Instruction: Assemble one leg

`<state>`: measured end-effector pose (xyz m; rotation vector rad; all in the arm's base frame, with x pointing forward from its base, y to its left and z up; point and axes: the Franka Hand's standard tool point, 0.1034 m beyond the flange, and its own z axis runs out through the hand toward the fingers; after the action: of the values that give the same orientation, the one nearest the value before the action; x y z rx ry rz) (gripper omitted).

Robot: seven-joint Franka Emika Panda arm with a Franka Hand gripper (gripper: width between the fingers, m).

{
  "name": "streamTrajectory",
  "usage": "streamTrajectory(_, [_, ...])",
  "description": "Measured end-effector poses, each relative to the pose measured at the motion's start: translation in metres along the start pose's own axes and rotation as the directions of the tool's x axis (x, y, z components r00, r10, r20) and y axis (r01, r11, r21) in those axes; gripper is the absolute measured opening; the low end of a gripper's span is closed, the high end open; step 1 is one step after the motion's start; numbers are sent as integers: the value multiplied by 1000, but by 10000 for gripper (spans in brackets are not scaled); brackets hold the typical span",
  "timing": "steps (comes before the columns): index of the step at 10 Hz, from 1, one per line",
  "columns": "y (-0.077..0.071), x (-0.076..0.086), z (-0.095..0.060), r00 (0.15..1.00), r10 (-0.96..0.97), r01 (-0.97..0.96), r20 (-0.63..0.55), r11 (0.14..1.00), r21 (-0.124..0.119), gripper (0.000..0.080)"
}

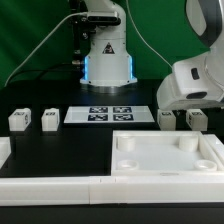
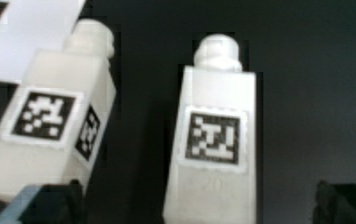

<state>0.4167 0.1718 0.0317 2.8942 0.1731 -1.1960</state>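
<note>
**Hazard 1: contact with the wrong part.** The two dark fingers (image 2: 42, 205) stand apart and hold nothing. They hang above the small white plastic block-like leg (image 2: 216, 135), which lies tag-up on the black counter (image 2: 317, 80). A neighbouring leg (image 2: 59, 110) of the same form lies just beside it, between it and the thin flat white marker board (image 2: 24, 30). In the wrist view one finger appears to sit over that neighbour rather than over the narrow gap. A straight descent would probably land this finger on the neighbour and push or tip it. That could also disturb the leg. A shift away from the marker board before descent looks advisable.

**Hazard 2: slip or twist.** Each leg is a rectangular post with flat long faces and a rounded peg at one end. The plastic looks smooth and hard, so friction is likely low. A grip on the peg or across an edge would probably let the part rotate. The flat side faces look the safest to clamp. The printed black-and-white tag looks matte and flush with the face.

**Surroundings.** The large white tray-like part (image 1: 165, 160) has round corner sockets and raised walls. It lies on the camera side of the marker board, apart from both legs. Two further legs (image 1: 49, 119) lie to the exterior view's left of the marker board.
</note>
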Motion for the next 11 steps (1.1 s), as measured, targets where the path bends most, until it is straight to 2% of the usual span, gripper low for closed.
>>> streamTrajectory(2, [-2, 1, 6, 1000, 3, -3, 0, 1000, -4, 649])
streamTrajectory(4, [-3, 1, 5, 1000, 8, -8, -1, 1000, -7, 649])
streamTrajectory(7, [-5, 1, 13, 999, 9, -9, 41, 1000, -11, 649])
streamTrajectory(8, [-5, -5, 17, 994, 7, -5, 111, 1000, -19, 649])
streamTrajectory(9, [-4, -9, 20, 973, 7, -1, 233, 1000, -26, 649])
streamTrajectory(10, [-5, 1, 20, 961, 3, 3, 278, 1000, -23, 649])
streamTrajectory(11, [-6, 4, 20, 962, 2, 4, 274, 1000, -21, 649])
